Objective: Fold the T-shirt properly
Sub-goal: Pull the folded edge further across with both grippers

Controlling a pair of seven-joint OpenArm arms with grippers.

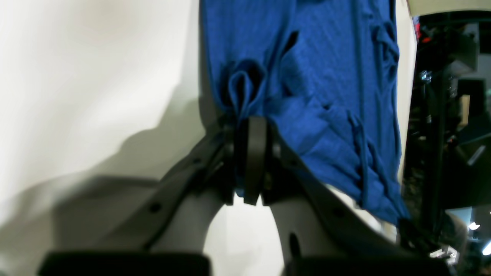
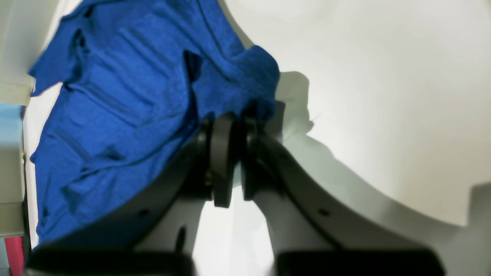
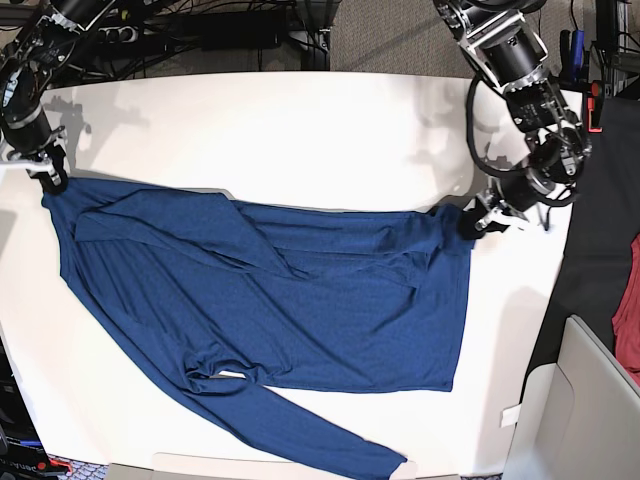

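Table point(image 3: 300, 130), white, was seen filling most of the base view. T-shirt point(image 3: 300, 300), dark blue and long-sleeved, was spread flat across its middle and lower part, one sleeve trailing to the bottom edge. Left gripper point(image 3: 470, 226), at centre right, was clamped on a bunched fold of shirt hem. Right gripper point(image 3: 52, 180), at upper left, was clamped on the shirt's corner.
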